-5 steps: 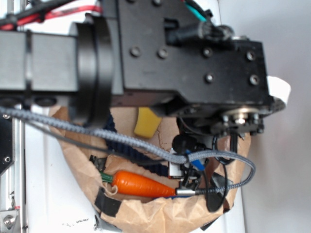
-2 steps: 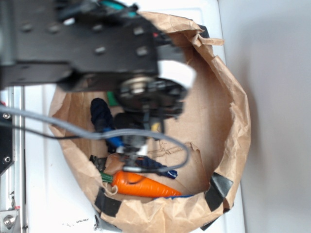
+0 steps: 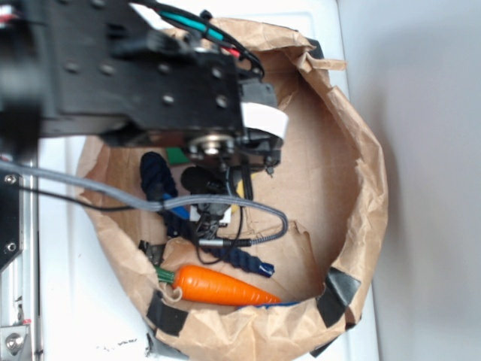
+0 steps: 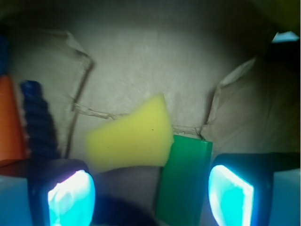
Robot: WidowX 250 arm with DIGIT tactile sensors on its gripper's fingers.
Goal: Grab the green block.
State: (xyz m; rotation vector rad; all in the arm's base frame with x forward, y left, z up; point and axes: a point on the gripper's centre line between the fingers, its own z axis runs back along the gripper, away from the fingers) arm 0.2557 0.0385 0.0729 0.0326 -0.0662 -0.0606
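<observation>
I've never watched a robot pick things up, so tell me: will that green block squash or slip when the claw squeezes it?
The green block probably won't squash: its edges look straight and crisp, unlike the spongy yellow wedge beside it. Its faces look smooth, so it could slip in the claw. Lying flat, it seems unlikely to roll.

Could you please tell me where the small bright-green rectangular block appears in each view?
Exterior: only a green sliver shows beneath the black arm, upper left inside the bag.
Wrist: lower centre-right, between the open gripper's fingers.
Shared landmark: the orange carrot.
</observation>
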